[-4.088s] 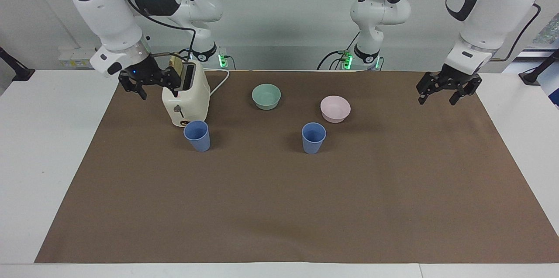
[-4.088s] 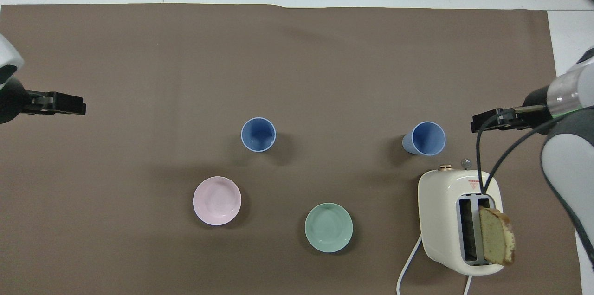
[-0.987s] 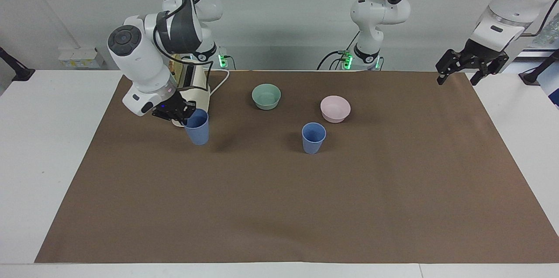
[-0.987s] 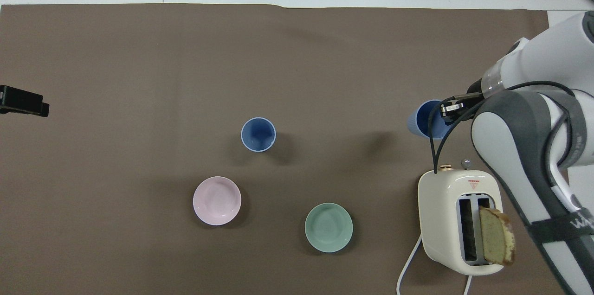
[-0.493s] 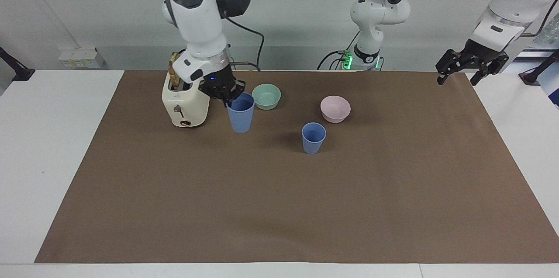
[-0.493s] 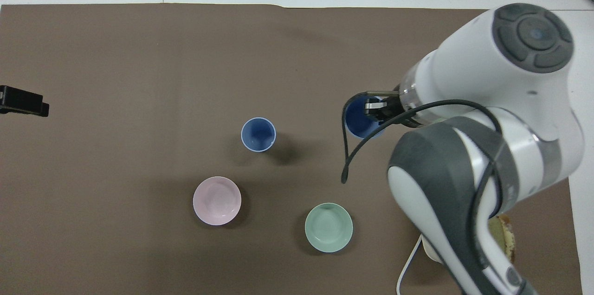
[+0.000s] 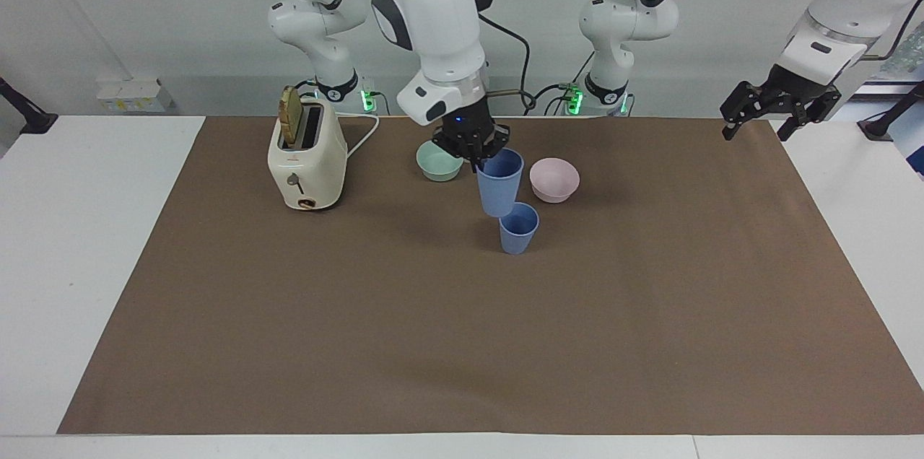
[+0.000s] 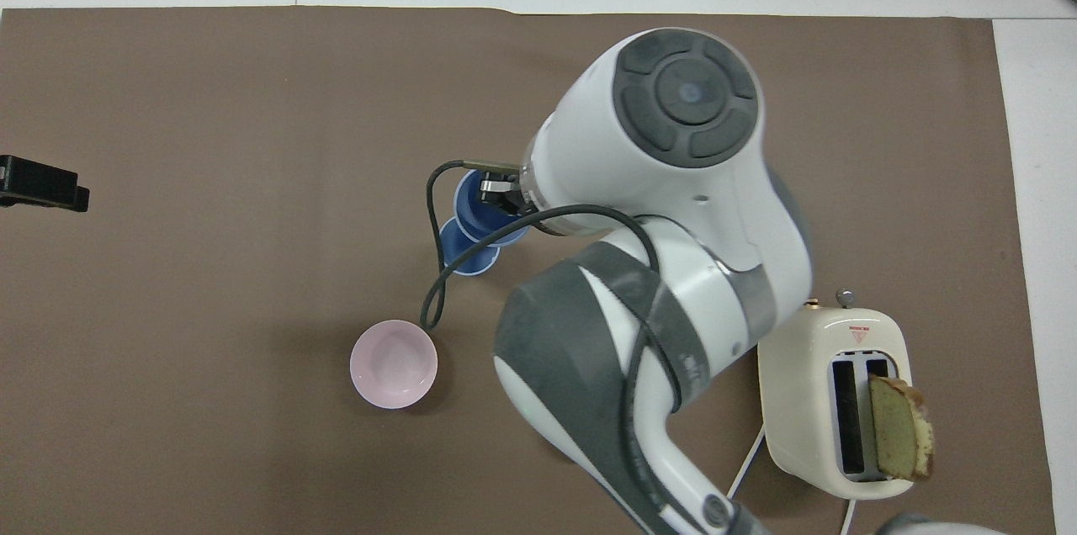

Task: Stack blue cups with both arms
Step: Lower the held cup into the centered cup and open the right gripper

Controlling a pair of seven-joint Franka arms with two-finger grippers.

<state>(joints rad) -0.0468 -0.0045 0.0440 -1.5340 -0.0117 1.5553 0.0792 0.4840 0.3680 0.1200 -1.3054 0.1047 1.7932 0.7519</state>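
Note:
My right gripper [image 7: 479,156] is shut on the rim of one blue cup [image 7: 499,192] and holds it up in the air, slightly tilted. Its base hangs just over the rim of the other blue cup [image 7: 518,229], which stands upright mid-mat. In the overhead view the held cup [image 8: 468,202] overlaps the standing cup [image 8: 461,252], and the right gripper [image 8: 498,195] shows at the held cup's rim. My left gripper [image 7: 758,124] waits open and empty, raised over the mat's edge at the left arm's end; only its tips [image 8: 42,184] show from overhead.
A cream toaster [image 7: 307,163] with a bread slice in one slot stands toward the right arm's end. A teal bowl [image 7: 434,164] and a pink bowl [image 7: 554,179] sit nearer to the robots than the standing cup. From overhead the right arm hides the teal bowl.
The right arm has carried its blue cup from beside the toaster across the mat to just over the standing cup. The left gripper has risen a little.

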